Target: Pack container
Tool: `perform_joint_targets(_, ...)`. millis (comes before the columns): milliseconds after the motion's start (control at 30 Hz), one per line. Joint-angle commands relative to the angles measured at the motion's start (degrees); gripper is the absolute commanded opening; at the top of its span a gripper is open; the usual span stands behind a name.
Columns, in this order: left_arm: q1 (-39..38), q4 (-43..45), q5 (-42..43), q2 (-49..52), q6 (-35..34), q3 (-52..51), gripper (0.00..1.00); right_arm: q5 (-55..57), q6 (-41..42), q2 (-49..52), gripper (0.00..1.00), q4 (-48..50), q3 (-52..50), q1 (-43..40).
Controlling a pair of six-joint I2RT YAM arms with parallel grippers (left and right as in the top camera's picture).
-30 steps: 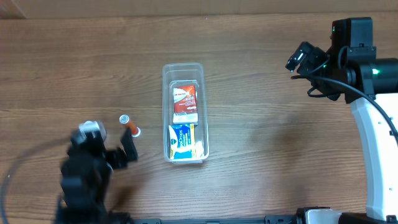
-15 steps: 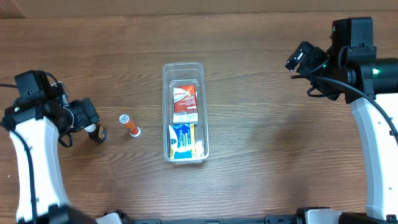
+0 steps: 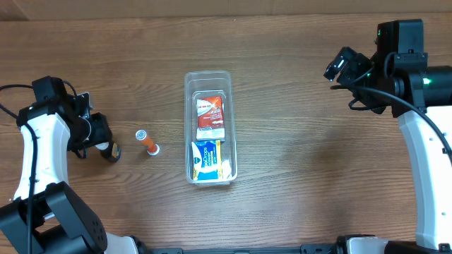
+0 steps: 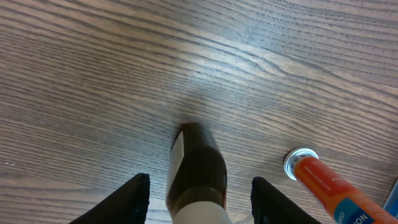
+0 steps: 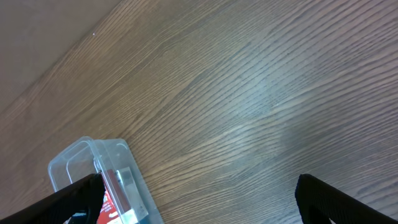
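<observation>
The clear container (image 3: pixel 188 92) stands mid-table, with a red box (image 3: pixel 210 117) and a blue box (image 3: pixel 205 161) inside it. An orange tube (image 3: pixel 148 142) lies on the wood to its left, silver cap (image 4: pixel 300 160) showing in the left wrist view. A small dark brown bottle (image 4: pixel 196 168) with a white cap lies further left. My left gripper (image 3: pixel 106 147) straddles the bottle (image 3: pixel 113 152), its fingers (image 4: pixel 134 199) half open with a gap on each side. My right gripper (image 3: pixel 342 67) hangs wide open at the far right, holding nothing; the container (image 5: pixel 93 165) shows by its left finger.
The wooden table (image 3: pixel 296 155) carries nothing else. The right arm's white forearm runs along the right edge. The left arm's cable (image 3: pixel 14 92) loops over the far left of the table.
The left arm has swung from the table's front edge up to the far left side. Its jaws have narrowed round the brown bottle. The right arm has not moved.
</observation>
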Motion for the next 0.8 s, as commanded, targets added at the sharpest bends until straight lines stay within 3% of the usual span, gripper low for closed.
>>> perform_joint_targets(0, -0.15, -1.01, 0.83, 0.31, 1.44, 1.29, 0.56, -0.09, 0.24, -0.72, 1.00, 0.15, 0.72, -0.24)
perform_joint_targets(200, -0.90, -2.05, 0.81, 0.33, 2.08, 1.27, 0.47, -0.09, 0.24, -0.72, 1.00, 0.15, 0.72, -0.24)
perform_joint_targets(600, -1.27, -4.11, -1.81, 0.39, 1.99, 1.25, 0.44, -0.09, 0.24, -0.72, 1.00, 0.13, 0.72, -0.24)
perform_joint_targets(633, -1.27, -3.93, -1.81, 0.39, 1.88, 1.25, 0.40, -0.09, 0.24, -0.72, 1.00, 0.15, 0.72, -0.24)
perform_joint_targets(733, -1.29, -4.00, -1.70, 0.37, 0.31, 1.42, 0.10, -0.09, 0.24, -0.72, 1.00, 0.13, 0.72, -0.24)
perform_joint_targets(767, -1.29, -4.68, -1.64, 0.28, -1.01, 2.14, 0.07, -0.09, 0.24, -0.72, 1.00, 0.15, 0.72, -0.24)
